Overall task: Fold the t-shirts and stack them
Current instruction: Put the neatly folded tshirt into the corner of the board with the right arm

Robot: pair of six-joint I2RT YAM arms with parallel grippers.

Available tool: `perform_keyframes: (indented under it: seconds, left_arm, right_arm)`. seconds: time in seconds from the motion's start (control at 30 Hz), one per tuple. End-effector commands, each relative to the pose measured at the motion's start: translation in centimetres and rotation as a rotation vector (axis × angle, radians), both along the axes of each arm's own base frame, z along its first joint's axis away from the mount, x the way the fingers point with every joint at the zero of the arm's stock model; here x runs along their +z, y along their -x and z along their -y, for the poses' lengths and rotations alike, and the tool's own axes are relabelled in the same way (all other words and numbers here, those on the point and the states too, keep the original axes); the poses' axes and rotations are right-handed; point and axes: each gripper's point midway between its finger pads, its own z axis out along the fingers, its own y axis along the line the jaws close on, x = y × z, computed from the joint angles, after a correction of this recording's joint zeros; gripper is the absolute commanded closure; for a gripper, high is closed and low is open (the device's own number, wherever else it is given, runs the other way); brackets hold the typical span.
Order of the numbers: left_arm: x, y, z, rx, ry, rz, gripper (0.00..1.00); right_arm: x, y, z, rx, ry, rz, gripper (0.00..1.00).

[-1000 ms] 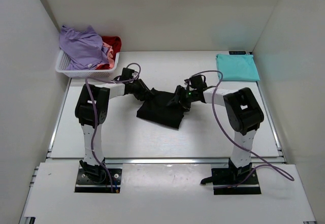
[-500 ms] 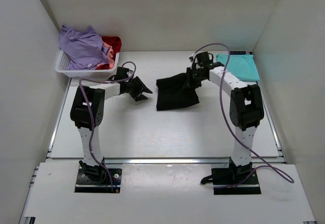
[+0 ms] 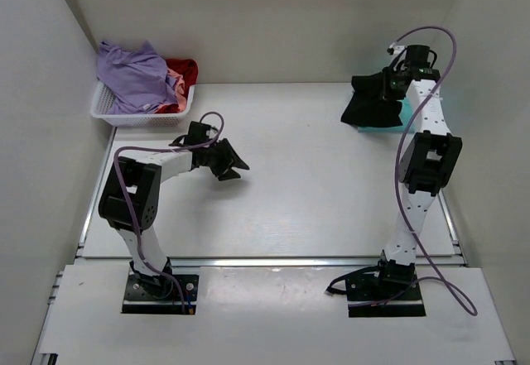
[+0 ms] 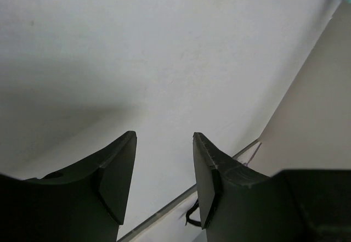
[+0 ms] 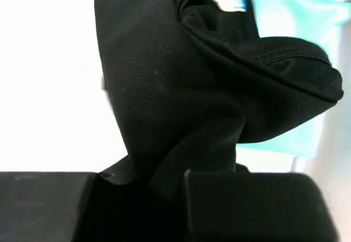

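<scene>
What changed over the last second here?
The right gripper closed on the black t-shirt and carried it from the middle of the table to the far right corner, where it hangs over the teal t-shirt. The left gripper rose a little, open and empty. The basket and its shirts, and the teal t-shirt, stayed put.

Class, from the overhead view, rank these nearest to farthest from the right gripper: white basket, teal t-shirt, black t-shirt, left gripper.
1. Black t-shirt, held in the right gripper, far right.
2. Teal t-shirt, just beneath it.
3. Left gripper, centre-left.
4. White basket, far-left corner.
</scene>
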Motion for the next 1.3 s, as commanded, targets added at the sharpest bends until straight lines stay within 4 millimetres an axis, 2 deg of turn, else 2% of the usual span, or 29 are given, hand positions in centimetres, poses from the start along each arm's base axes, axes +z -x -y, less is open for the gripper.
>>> perform_keyframes:
  seconds: [0.0,0.1,0.13,0.17,0.27,0.37,0.4,0.57,0.63,0.67,0.83,0.93,1.0,1.03,1.07,1.1,1.13,1.2,1.23,1.27]
  left_arm:
    - [0.9,1.3,0.8,-0.052,0.004,0.035,0.44]
    - [0.9,2.0,1.2,-0.083,-0.007,0.024,0.44]
    - [1.0,1.7,0.9,-0.073,-0.013,0.034,0.44]
    - [0.8,1.9,0.8,-0.077,-0.024,0.031,0.44]
    - [0.8,1.9,0.8,-0.086,-0.035,0.034,0.44]
    - [0.8,2.4,1.0,-0.099,-0.046,0.03,0.44]
    - [0.9,2.6,1.1,-0.102,-0.04,0.03,0.43]
    - [0.0,4.0,1.4,-0.119,-0.049,0.008,0.44]
    - [-0.2,4.0,1.3,-0.116,-0.053,0.005,0.44]
    - [-0.3,4.3,1.4,-0.123,-0.054,0.004,0.43]
    - [-0.4,4.6,1.3,-0.127,-0.063,-0.004,0.43]
    - [-0.5,4.8,1.5,-0.134,-0.067,-0.01,0.43]
    - [-0.3,4.5,1.5,-0.136,-0.067,0.003,0.43]
    - [-0.2,4.5,1.6,-0.137,-0.065,0.001,0.43]
    - [-0.3,4.5,1.6,-0.137,-0.064,-0.001,0.42]
    - [-0.1,4.4,1.7,-0.138,-0.065,0.003,0.42]
    - [-0.2,4.5,1.6,-0.137,-0.068,0.002,0.41]
    - [0.1,4.3,1.7,-0.144,-0.082,0.016,0.27]
    - [0.2,4.3,1.7,-0.153,-0.094,0.027,0.09]
    - [0.3,4.2,1.4,-0.146,-0.103,0.032,0.01]
  right_arm:
    - [-1.3,-2.1,3.3,0.039,0.073,0.028,1.0]
    - [-2.3,-3.7,5.0,0.022,0.087,0.047,1.0]
    - [-2.9,-3.9,5.8,0.005,0.092,0.043,1.0]
    - [-2.5,-4.3,6.1,0.0,0.108,0.058,0.99]
    - [-3.9,-5.0,8.0,-0.063,0.181,0.045,1.0]
    - [-3.9,-5.7,9.3,-0.105,0.257,0.068,1.0]
    - [-2.9,-6.2,10.1,-0.121,0.28,0.103,1.0]
    - [-2.3,-7.5,11.8,-0.132,0.411,0.15,1.0]
    - [-1.3,-7.7,12.7,-0.143,0.423,0.182,1.0]
    - [-1.8,-7.7,12.9,-0.144,0.423,0.175,1.0]
    - [-0.8,-8.2,14.0,-0.168,0.491,0.205,1.0]
    - [-1.1,-8.4,14.5,-0.172,0.523,0.211,1.0]
    - [-1.0,-8.5,14.8,-0.185,0.541,0.218,0.9]
    - [-0.9,-8.6,14.9,-0.198,0.546,0.225,0.72]
    - [-0.9,-8.6,15.1,-0.211,0.563,0.224,0.63]
    - [-0.4,-8.6,15.3,-0.229,0.578,0.235,0.5]
    - [-0.3,-8.7,15.0,-0.228,0.587,0.236,0.44]
    - [1.8,-8.4,15.3,-0.276,0.615,0.264,0.37]
    - [1.9,-8.4,14.9,-0.276,0.621,0.263,0.37]
    - [3.8,-8.3,14.7,-0.296,0.621,0.296,0.36]
